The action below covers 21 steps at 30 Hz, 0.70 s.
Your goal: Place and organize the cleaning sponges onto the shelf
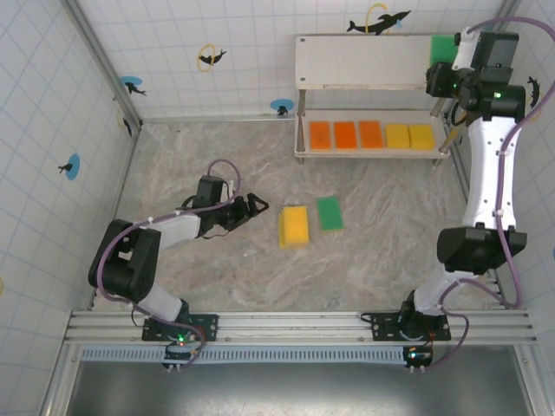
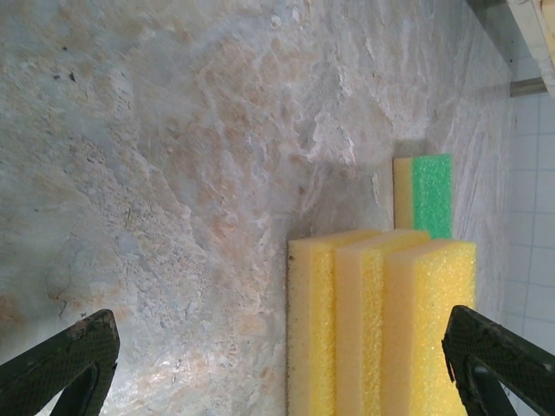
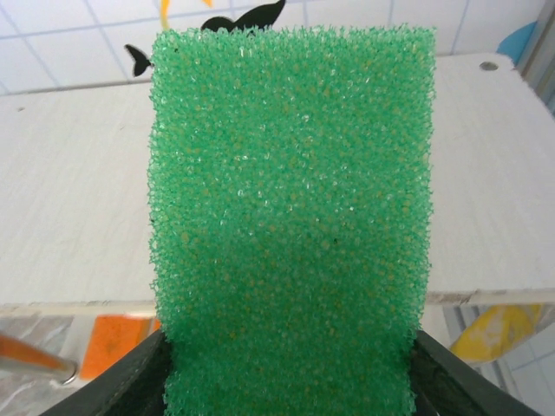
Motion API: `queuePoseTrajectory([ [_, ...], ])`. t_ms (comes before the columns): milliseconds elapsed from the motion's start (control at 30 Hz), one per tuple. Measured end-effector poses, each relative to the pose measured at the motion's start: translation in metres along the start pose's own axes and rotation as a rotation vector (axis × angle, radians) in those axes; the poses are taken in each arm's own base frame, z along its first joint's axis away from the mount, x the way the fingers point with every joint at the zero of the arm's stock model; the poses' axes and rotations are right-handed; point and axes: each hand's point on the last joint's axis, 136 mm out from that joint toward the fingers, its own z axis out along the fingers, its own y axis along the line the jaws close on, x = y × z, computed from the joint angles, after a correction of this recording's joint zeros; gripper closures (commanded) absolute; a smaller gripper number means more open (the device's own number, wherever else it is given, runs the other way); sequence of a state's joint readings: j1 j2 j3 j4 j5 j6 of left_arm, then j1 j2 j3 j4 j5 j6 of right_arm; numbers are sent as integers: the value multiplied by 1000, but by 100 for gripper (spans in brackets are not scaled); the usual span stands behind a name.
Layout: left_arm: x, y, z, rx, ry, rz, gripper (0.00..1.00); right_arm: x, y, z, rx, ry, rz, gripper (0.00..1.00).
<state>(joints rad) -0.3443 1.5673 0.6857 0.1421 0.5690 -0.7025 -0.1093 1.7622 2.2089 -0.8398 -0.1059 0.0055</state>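
Progress: the lower board [image 1: 303,149] of the shelf [image 1: 364,62] carries a tidy row of three orange sponges [image 1: 345,135] and two yellow sponges [image 1: 409,136], small gaps between most of them. My right pincer [image 3: 290,390] is clenched on a green scouring sponge [image 3: 290,217] at the right end of the top board [image 3: 78,199]. I cannot tell whether it rests on the board yet.

Left to do: three yellow blocks [image 2: 381,329] sit pressed together on the worktop [image 1: 191,156], with a green-faced sponge [image 1: 329,212] just beside them. My left pincer [image 1: 253,206] is released, jaws wide, near the yellow blocks and touching nothing. By my count, half is shelved.

Materials: the green face is a coarse, glinting fibre mesh. The yellow foam is open-pored and soft-edged. The boards are matte, pale and flat, and the worktop is marbled stone-print.
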Motion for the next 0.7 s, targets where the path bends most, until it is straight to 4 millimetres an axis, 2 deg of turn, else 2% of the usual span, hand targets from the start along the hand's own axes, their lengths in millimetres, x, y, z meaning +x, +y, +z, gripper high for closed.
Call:
queuePoseTrajectory([
  [100,-4,0,1,5,-3,4,2,-4,-16,10,26,-1,5,40],
  [233,-7,3,2,12,0,9,2,1,-38,23,56,16,13,40],
  [433,-11,10,2,15,-1,-9,2,1,-60,47,42,-1,30,40],
  [567,-16,14,4,15,0,-23,2,-11,-69,56,13,-49,43,40],
  [700,-21,15,6,25,2,-27,2,-27,-72,52,-1,-105,32,39],
])
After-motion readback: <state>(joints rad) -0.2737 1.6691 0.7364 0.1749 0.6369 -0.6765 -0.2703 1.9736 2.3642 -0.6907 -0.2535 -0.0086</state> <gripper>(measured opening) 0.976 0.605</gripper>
